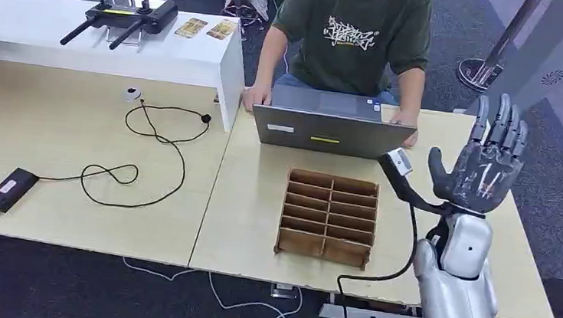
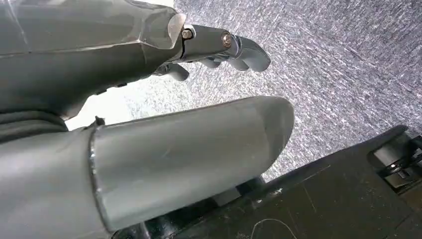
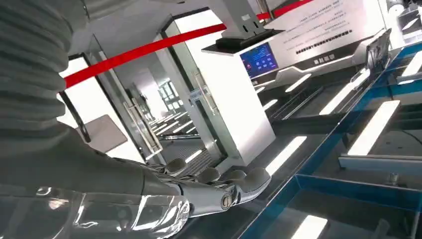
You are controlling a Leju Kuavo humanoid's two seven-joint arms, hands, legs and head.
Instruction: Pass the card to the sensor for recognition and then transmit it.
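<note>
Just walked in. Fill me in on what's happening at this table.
The robot's right hand is raised above the table's right end, fingers spread and holding nothing. Its left hand hangs toward the carpet, also with nothing in it. A sensor on a black stalk is fixed to the right wrist; a wooden slotted rack stands on the table. A person sits opposite, working at a laptop. Two cards lie on the white shelf; none has been picked up.

Person point(image 1: 351, 34) cut off above shoulders; laptop point(image 1: 332, 131) screen faces away, hidden.

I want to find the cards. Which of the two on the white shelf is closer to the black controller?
The left card; the other card lies farther from the black controller.
</note>
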